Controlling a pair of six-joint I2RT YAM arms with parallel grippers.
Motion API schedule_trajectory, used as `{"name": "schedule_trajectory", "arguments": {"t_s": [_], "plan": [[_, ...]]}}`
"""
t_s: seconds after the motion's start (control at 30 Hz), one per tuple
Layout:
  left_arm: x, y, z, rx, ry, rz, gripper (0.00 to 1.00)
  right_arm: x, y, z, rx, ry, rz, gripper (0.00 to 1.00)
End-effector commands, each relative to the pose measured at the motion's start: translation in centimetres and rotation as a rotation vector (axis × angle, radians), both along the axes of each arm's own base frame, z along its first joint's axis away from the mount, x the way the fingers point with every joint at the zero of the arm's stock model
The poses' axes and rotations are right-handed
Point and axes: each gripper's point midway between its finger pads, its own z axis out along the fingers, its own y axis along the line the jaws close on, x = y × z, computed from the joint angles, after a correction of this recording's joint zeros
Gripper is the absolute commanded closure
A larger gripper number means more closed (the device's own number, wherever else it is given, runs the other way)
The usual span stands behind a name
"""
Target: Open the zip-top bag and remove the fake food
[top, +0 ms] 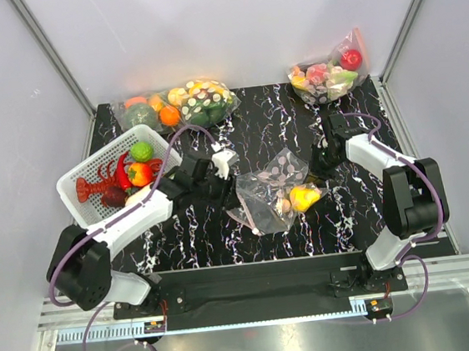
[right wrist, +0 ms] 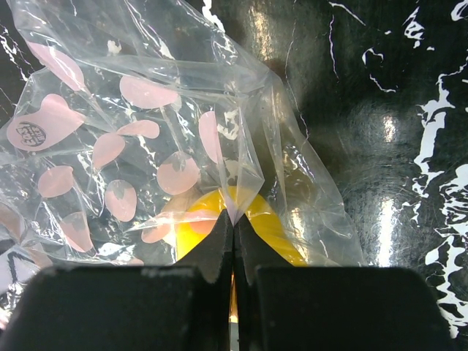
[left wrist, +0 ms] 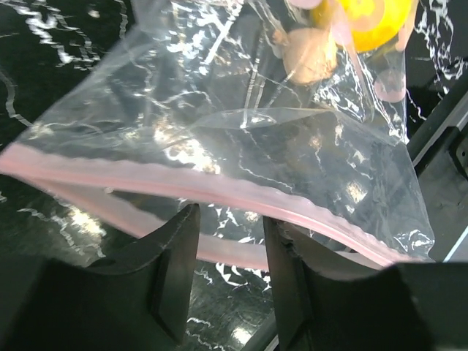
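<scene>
The zip-top bag (top: 271, 190) lies mid-table, clear with pale dots. Inside it are a yellow fruit (top: 305, 197) and a tan piece (top: 284, 206). My left gripper (top: 226, 190) is open at the bag's left edge. In the left wrist view the bag's mouth is parted. The upper pink zip strip (left wrist: 219, 191) runs just past my gripper (left wrist: 230, 234), and the lower strip crosses between the fingers. My right gripper (top: 322, 164) is shut on a pinch of the bag's plastic (right wrist: 234, 208). The yellow fruit (right wrist: 191, 227) sits right behind that pinch.
A white basket (top: 80, 179) at the left holds a red lobster, a tomato and a round green fruit (top: 141, 152). A bulging dotted bag of oranges and greens (top: 181, 106) lies at the back. A dotted bag with a red apple (top: 329, 73) lies back right.
</scene>
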Motion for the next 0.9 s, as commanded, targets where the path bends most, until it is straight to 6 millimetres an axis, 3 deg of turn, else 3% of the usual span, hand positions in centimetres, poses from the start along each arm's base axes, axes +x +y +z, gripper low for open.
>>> {"name": "schedule_trajectory", "arguments": {"t_s": [0.0,0.1,0.2,0.27,0.3,0.4,0.63,0.87], "plan": [[0.6,-1.8,0.9,-0.067,-0.058,-0.026,0.5,0.6,0.0,1.7,0.016,-0.042,-0.015,1.0],[0.5,-2.4,0.0,-0.073,-0.047,-0.027,0.45,0.5,0.1,1.6,0.018,-0.035,-0.015,1.0],[0.3,-3.3,-1.1,-0.081,-0.026,-0.035,0.28,0.3,0.0,1.1,0.014,-0.019,-0.016,1.0],[0.3,-4.0,-1.5,-0.114,-0.021,-0.026,0.23,-0.3,-0.1,0.6,0.011,0.002,-0.016,1.0],[0.0,-3.9,-2.4,-0.113,-0.005,-0.02,0.22,-0.5,0.0,0.5,0.015,0.01,-0.016,1.0],[0.4,-5.3,-2.5,-0.167,-0.016,-0.003,0.21,-1.2,0.1,-0.4,0.018,0.045,-0.022,1.0],[-1.0,-8.0,-4.4,-0.162,-0.025,-0.025,0.2,-3.2,-0.3,-2.4,0.002,0.118,-0.044,1.0],[-2.6,-9.8,-4.0,-0.213,-0.053,-0.05,0.18,-4.0,0.1,-3.1,-0.009,0.145,-0.048,1.0]]}}
